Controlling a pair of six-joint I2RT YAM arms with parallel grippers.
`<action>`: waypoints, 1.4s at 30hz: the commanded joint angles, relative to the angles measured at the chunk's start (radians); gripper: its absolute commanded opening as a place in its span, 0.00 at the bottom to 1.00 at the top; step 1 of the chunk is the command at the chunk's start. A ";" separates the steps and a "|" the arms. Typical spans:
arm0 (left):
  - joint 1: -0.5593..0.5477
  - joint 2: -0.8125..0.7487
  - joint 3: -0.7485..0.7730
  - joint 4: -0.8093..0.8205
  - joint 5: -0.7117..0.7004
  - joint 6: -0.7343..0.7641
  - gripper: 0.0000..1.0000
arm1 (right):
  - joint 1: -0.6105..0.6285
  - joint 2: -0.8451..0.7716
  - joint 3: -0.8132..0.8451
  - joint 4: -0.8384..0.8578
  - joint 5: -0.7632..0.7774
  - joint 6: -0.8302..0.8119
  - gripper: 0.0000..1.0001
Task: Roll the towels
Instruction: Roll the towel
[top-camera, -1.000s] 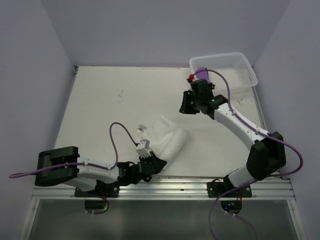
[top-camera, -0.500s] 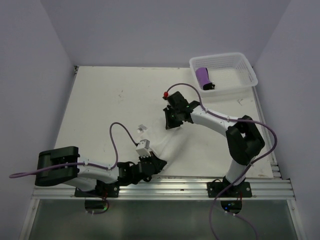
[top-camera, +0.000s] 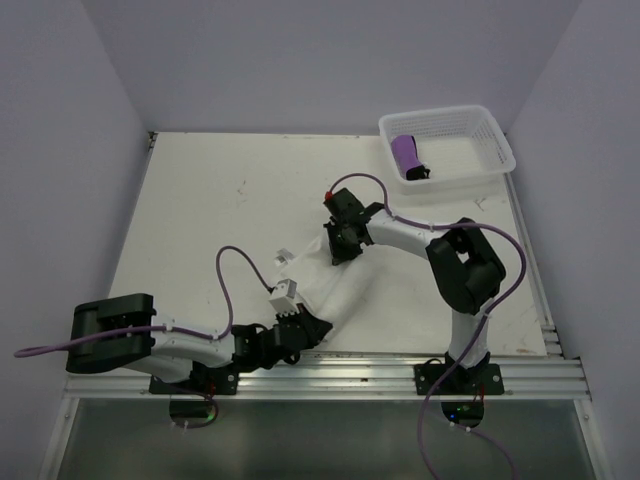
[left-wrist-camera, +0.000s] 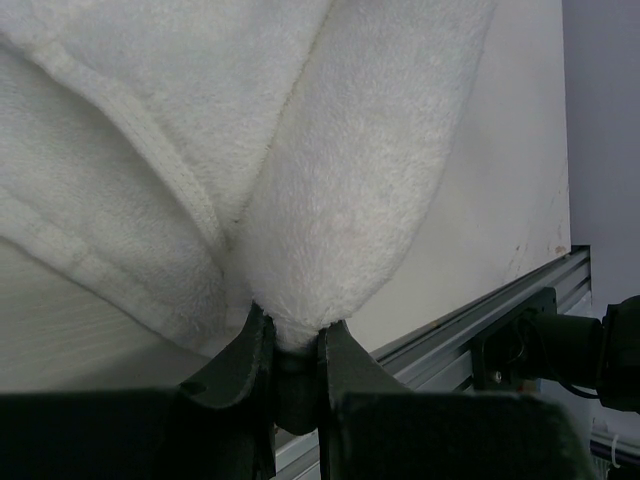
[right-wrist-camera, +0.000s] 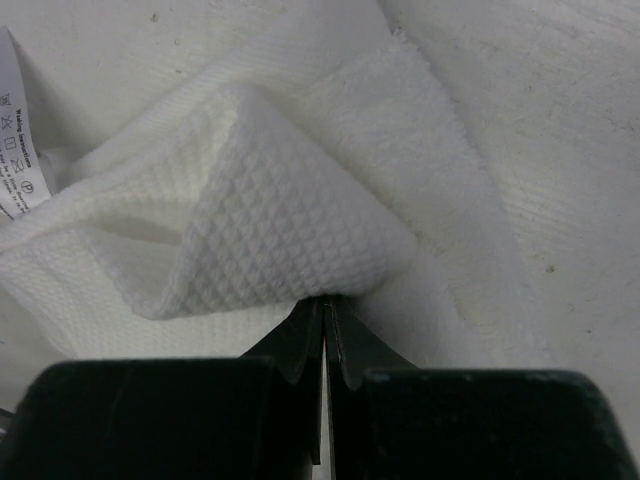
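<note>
Left wrist: the white towel (left-wrist-camera: 350, 180) fans out from my left gripper (left-wrist-camera: 295, 335), which pinches its fluffy fold; right wrist: my right gripper (right-wrist-camera: 322, 306) nips shut on its tented, waffle-textured corner.

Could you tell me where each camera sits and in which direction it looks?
Top external: above and behind the robot, looking down on the table; left hand and right hand both show.
Left wrist: on the left wrist, looking along the left hand, which pinches the white towel.
Right wrist: on the right wrist, looking down past the right hand, pinching a towel fold.
Shared: all three show the white towel.
</note>
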 joint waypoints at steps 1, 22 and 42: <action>-0.013 0.004 -0.041 -0.067 0.059 -0.022 0.00 | -0.017 0.031 0.035 0.012 0.064 0.010 0.00; 0.034 0.074 -0.176 0.230 0.209 -0.044 0.00 | -0.040 0.027 0.170 -0.076 0.021 -0.031 0.26; 0.110 0.177 -0.136 0.312 0.328 0.030 0.00 | -0.040 -0.444 -0.032 -0.157 0.090 -0.045 0.30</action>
